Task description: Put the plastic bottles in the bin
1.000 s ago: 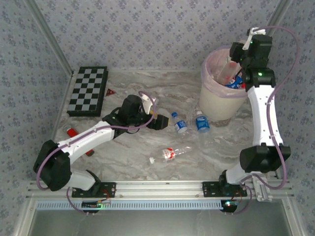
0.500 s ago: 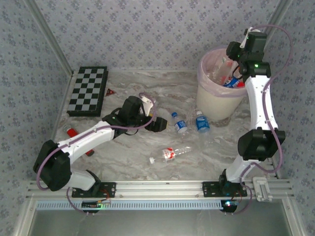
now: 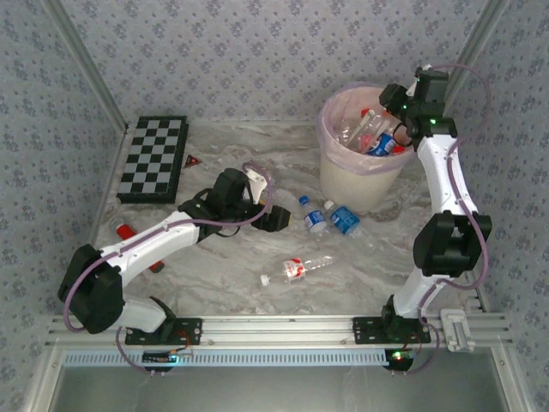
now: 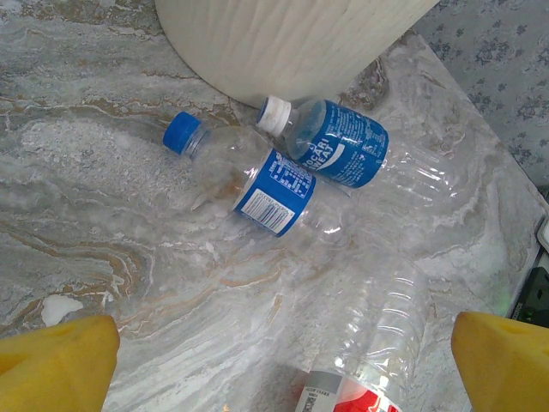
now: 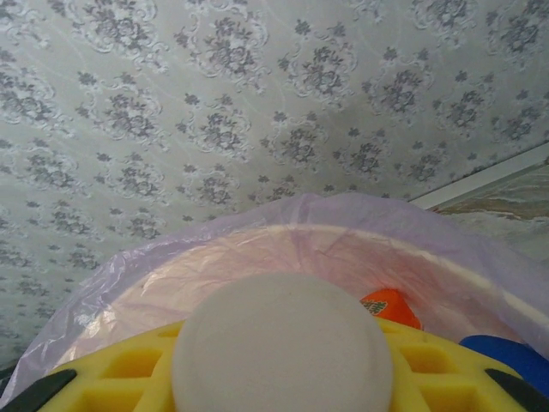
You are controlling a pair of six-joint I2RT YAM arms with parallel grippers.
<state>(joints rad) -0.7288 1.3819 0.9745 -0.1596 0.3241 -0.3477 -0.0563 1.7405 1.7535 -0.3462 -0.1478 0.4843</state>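
Marble tabletop carries one bin, several plastic bottles heaped inside. Two blue-labelled ones lie touching by its base, a blue-capped bottle and a white-capped bottle; a third, red-labelled bottle lies below the left gripper's spread fingers. Right gripper hangs over the bin, its grip unreadable.

Plastic bottles loose on the marble table: three. Two carry blue labels, a blue-capped bottle and a white-capped bottle. One red-labelled bottle, white cap. More bottles in the bin, heaped too close to count. Bin: one. Chequered board: one. Small red triangle: one. Robot arms: two, left arm and right arm.
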